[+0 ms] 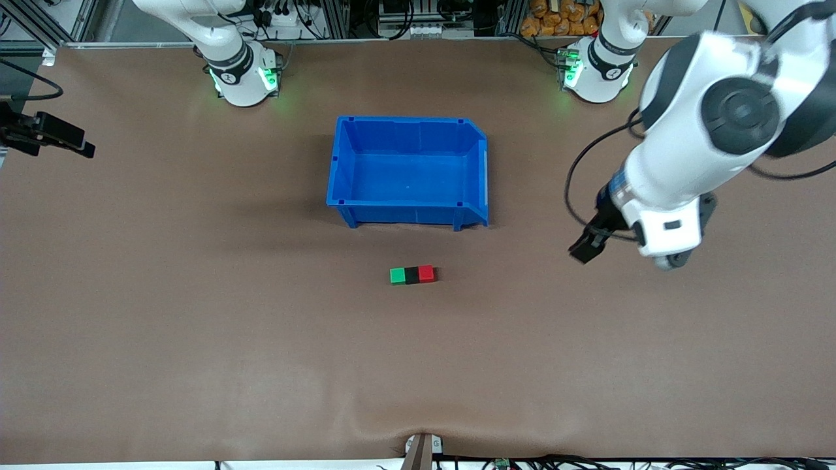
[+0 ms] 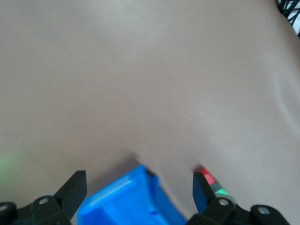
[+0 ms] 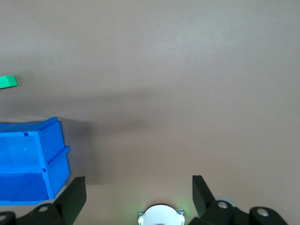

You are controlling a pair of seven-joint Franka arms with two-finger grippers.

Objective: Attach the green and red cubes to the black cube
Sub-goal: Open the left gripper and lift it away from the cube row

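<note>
The green cube (image 1: 396, 276), black cube (image 1: 411, 275) and red cube (image 1: 426, 273) lie in one row, seemingly touching, nearer the front camera than the blue bin (image 1: 408, 212). The left gripper (image 1: 586, 248) hangs released over the table. The right gripper (image 3: 138, 194) waits released at its end.

High front view; two downward wrist views.

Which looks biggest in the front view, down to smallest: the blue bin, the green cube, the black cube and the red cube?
1. Blue bin, by far the largest.
2. Green cube, black cube and red cube: they look alike in size, joined in one row, so no ranking among them.
</note>
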